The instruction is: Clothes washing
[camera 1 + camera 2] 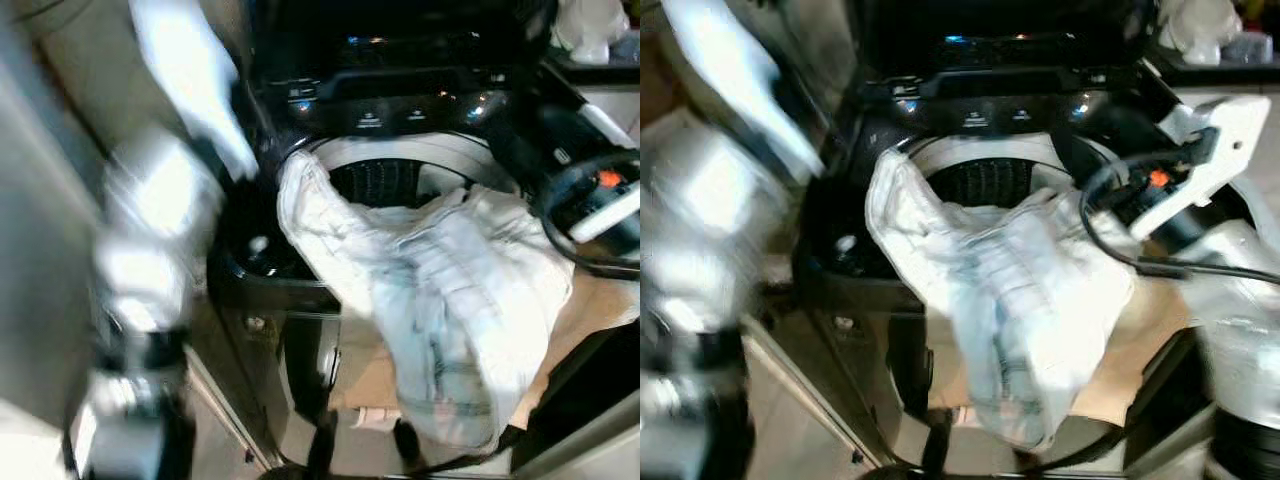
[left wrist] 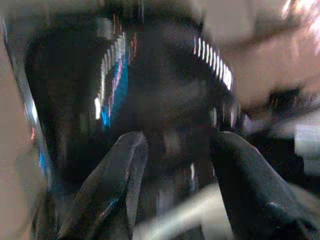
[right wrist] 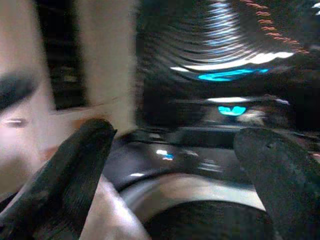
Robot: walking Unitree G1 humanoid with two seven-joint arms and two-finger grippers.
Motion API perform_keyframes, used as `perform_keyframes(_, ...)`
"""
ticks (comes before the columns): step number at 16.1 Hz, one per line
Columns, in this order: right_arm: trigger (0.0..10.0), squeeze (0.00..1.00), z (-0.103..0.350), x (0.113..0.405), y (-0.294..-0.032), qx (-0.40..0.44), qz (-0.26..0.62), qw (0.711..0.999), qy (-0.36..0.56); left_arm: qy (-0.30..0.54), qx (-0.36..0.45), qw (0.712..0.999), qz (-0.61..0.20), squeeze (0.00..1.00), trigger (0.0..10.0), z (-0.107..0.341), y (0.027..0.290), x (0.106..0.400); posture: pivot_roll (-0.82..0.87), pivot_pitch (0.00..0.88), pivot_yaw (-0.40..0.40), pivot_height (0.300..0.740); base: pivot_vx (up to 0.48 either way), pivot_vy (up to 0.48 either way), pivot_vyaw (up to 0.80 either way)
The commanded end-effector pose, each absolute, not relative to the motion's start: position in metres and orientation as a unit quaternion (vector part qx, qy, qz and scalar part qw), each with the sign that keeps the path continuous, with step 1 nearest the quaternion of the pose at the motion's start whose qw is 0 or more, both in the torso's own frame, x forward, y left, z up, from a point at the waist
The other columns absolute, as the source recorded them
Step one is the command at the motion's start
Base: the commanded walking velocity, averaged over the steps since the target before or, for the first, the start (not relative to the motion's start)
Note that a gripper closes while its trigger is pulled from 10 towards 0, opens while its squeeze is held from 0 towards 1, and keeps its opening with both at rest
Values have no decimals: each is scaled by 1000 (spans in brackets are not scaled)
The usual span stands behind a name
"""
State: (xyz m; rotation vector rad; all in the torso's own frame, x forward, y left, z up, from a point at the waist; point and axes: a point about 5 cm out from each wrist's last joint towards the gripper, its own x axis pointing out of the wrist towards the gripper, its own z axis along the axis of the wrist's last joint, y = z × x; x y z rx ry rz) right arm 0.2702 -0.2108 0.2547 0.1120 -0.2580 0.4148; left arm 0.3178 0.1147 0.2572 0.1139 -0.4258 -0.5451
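Note:
A black top-load washing machine [image 1: 300, 270] stands with its lid up, and its dark drum [image 1: 380, 180] shows behind the white inner rim. A pale, light-blue garment [image 1: 430, 300] lies over the front rim and hangs down the machine's front. My left arm [image 1: 160, 200] is blurred at the machine's left side. In the left wrist view the left gripper [image 2: 177, 145] is open and holds nothing. My right arm [image 1: 1210, 160] is at the machine's right rim. The right gripper [image 3: 175, 135] is open wide, facing the drum and the lit panel.
The control panel [image 1: 390, 110] with small lights runs along the machine's back. A beige surface [image 1: 590, 310] lies to the right beneath the garment. A white bundle [image 1: 590, 25] sits at the far right. A wall [image 1: 40, 250] closes the left side.

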Motion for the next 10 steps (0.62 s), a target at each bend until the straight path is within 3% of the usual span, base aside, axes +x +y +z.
perform_keyframes(1,10000,0,252,277,-204,25,180,974,-134,-235,88,933,-259,0,10000,266,106,313,-147,0,79,740,0,0,0)
perform_keyframes(3,10000,0,246,289,-179,-2,147,979,-144,-252,111,922,-273,0,10000,268,84,306,-146,0,78,740,0,0,0)
perform_keyframes(4,10000,0,247,291,-177,-4,143,978,-151,-256,116,920,-274,0,10000,271,83,305,-145,0,77,740,0,0,0)
perform_keyframes(7,10000,0,252,302,-179,-10,97,978,-186,-263,98,924,-262,0,10000,273,82,306,-153,0,81,740,0,-415,0)
perform_keyframes(10,10000,0,243,310,-171,-33,90,978,-184,-247,100,933,-243,0,10000,265,85,311,-154,0,76,740,0,0,0)
